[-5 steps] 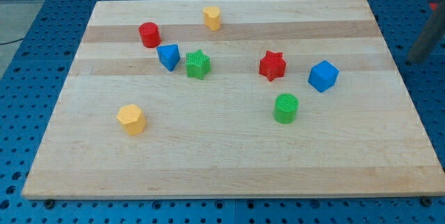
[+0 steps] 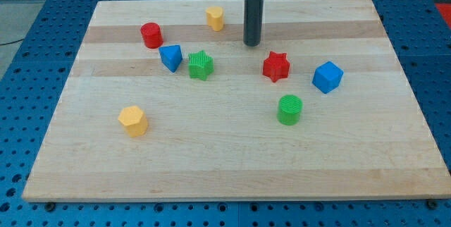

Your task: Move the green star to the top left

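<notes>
Pale wooden board (image 2: pixel 232 163) rests on blue perforated table (image 2: pixel 28 79).

Worktop (image 2: pixel 232 163): pale wood, planks joined lengthwise, visible grain, darker band near the view's top, smooth matt finish. Beneath it a blue perforated base (image 2: pixel 28 86), looks like painted metal, slight sheen. Rod above my tip (image 2: pixel 251 44): dark grey, smooth, dull metallic look. Green star (image 2: pixel 201 65) and green cylinder (image 2: pixel 289 109): plastic with fine ribbed lines on top. Red star (image 2: pixel 276 66), blue cube (image 2: pixel 328 77), yellow block (image 2: pixel 132 121): matt plastic, smooth faces.
</notes>
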Robot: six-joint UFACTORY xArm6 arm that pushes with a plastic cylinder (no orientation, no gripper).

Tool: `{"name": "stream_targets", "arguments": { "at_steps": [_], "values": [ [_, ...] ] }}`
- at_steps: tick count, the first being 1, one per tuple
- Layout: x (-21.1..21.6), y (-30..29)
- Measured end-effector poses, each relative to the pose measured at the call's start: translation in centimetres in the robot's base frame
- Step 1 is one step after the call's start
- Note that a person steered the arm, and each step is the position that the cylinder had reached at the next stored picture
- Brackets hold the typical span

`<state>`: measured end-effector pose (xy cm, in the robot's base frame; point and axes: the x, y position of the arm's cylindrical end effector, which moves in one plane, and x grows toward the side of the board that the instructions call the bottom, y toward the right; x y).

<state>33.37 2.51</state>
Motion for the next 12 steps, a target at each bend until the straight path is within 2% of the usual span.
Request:
{"name": "stream_targets", "arguments": {
  "at_steps": [1,2,5,8,10,12],
  "values": [
    [3.3,-0.4],
    [4.3,-2.4],
    [4.5,-7.6],
    [8.5,-8.1],
    [8.8,-13.4],
    [10.5,-16.4]
  ]
}}
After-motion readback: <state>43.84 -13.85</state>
